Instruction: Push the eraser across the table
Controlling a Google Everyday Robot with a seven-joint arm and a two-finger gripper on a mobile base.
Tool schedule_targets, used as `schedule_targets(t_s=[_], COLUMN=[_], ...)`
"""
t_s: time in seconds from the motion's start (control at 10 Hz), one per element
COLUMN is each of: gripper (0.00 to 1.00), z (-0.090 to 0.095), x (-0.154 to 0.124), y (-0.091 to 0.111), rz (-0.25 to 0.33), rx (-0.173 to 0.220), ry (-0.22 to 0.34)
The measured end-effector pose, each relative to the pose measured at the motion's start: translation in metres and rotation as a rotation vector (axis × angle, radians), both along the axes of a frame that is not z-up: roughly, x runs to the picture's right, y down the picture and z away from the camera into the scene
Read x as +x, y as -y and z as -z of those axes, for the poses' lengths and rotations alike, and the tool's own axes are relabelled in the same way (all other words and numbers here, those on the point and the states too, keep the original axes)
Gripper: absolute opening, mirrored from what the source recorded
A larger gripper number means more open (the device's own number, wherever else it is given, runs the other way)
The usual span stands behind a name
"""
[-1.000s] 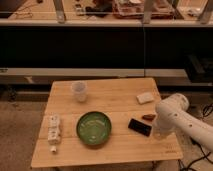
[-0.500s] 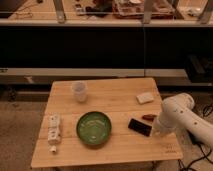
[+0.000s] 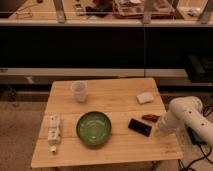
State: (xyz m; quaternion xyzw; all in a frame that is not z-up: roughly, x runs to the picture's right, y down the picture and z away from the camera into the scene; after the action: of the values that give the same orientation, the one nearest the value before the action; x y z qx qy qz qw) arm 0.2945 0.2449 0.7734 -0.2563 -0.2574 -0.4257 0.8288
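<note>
The eraser is a flat black block lying on the light wooden table, right of the green bowl. A small red oblong object lies just behind it to the right. My white arm comes in from the right edge. The gripper is at its low left end, just right of the eraser and above the table's right part.
A white cup stands at the back left. A small white block lies at the back right. A white oblong item lies near the left edge. A dark shelf unit runs behind the table.
My arm has shifted right and a little down, away from the table's middle. The eraser and the other objects have not moved.
</note>
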Motion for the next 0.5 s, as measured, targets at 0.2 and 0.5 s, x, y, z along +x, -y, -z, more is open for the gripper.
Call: schedule_targets(t_s=[0.2,0.5], gripper=[0.0,0.0], z=[-0.0036,-0.0109], x=[0.0066,0.0131], y=[0.0003,-0.0009], rz=[-0.007,-0.013], rx=[0.008,0.023], ry=[0.007,0.015])
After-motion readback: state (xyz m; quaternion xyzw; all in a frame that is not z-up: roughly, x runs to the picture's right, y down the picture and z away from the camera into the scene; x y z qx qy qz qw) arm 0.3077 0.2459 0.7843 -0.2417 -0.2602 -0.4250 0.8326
